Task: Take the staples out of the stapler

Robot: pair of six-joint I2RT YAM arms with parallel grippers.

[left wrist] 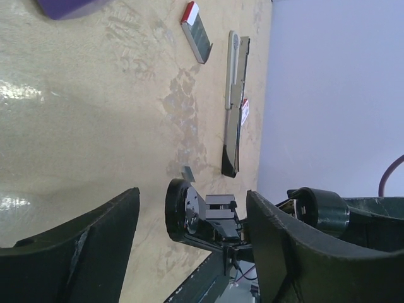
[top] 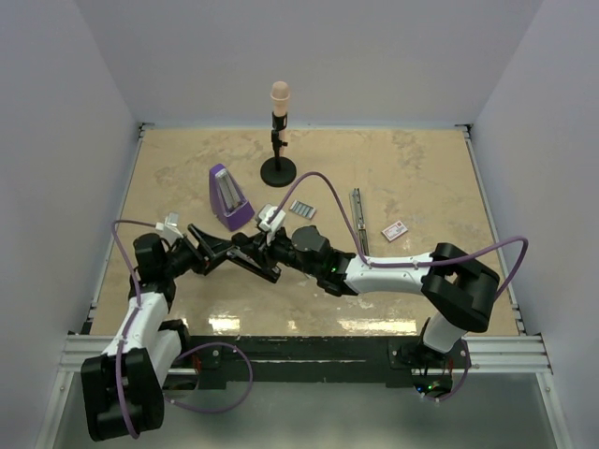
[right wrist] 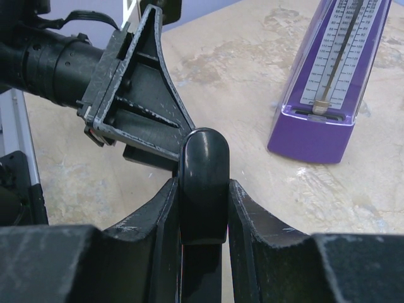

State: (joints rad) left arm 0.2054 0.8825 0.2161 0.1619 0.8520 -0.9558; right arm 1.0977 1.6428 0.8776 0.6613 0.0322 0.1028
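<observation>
My right gripper (right wrist: 203, 188) is clamped on the black round-ended stapler. My left gripper (left wrist: 192, 203) faces it with its fingers wide apart, holding nothing. Farther out, some staples lie flat on the table (left wrist: 95, 126). The staples in the stapler are still to be unloaded. I should keep holding the stapler up while my left gripper closes on it, and keep clear of the metronome (right wrist: 328, 82).
</observation>
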